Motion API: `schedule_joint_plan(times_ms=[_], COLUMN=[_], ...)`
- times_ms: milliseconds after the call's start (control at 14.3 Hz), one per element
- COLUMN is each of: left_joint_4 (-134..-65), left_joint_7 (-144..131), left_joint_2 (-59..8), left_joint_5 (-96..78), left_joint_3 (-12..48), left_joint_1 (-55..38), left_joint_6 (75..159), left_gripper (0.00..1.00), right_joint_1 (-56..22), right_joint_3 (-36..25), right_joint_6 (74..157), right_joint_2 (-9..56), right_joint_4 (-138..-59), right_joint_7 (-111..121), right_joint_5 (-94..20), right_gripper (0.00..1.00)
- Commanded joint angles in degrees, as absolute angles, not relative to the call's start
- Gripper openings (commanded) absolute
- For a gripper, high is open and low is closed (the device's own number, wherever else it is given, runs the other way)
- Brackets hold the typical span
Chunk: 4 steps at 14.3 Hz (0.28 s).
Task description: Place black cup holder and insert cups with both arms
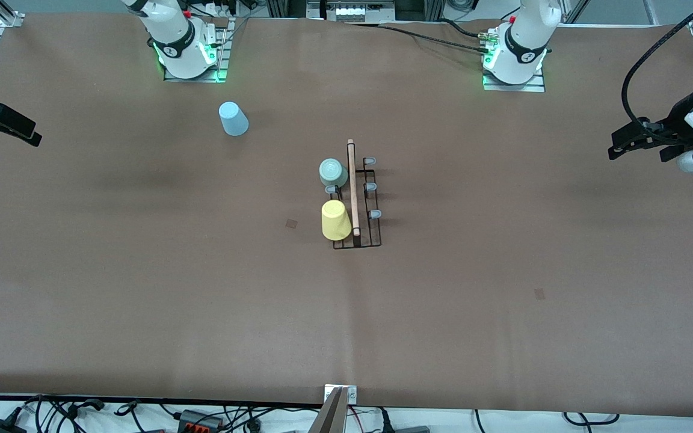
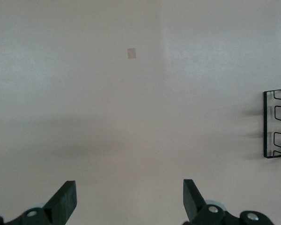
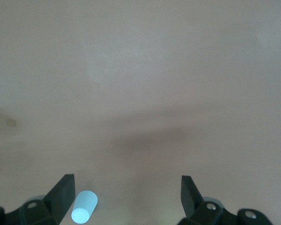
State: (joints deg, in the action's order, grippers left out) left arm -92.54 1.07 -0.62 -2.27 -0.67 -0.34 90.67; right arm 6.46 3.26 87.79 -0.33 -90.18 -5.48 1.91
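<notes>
1. The black rack point(image 1: 357, 204) is seen mid-table, its rod running toward the camera, with the green cup point(image 1: 333, 172) and yellow cup point(image 1: 335, 220) already seated.
2. The blue cup point(image 1: 233, 118) is left loose near the right arm's base.
3. The right gripper point(image 3: 126, 194), open and empty, is held closest above it.
4. The left gripper point(image 2: 129, 199), also open and empty, is kept waiting over its end of the table.

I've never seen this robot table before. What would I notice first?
First, the black cup holder mid-table, with a yellow cup and a mint green cup on its pegs. A pale blue cup stands alone near the right arm's base. The left gripper and right gripper wait open at the table's ends.
</notes>
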Motion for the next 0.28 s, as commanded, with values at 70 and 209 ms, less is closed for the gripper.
schedule_joint_plan(times_ms=[70,209], left_joint_4=[-90.8,-90.8], left_joint_7=[1.8,1.8], left_joint_2=[-1.3,-1.3], left_joint_5=[-1.4,-1.4], left_joint_3=[-0.5,-0.5], left_joint_1=[-0.2,-0.2], left_joint_6=[89.3,89.3], left_gripper=[1.00,1.00], right_joint_1=[6.4,6.4], right_joint_3=[3.3,3.3], right_joint_6=[87.3,87.3], right_joint_2=[-0.3,-0.4], right_joint_4=[-88.7,-88.6], right_joint_7=[-5.9,-5.8], right_joint_5=[0.0,0.0], right_gripper=[1.00,1.00])
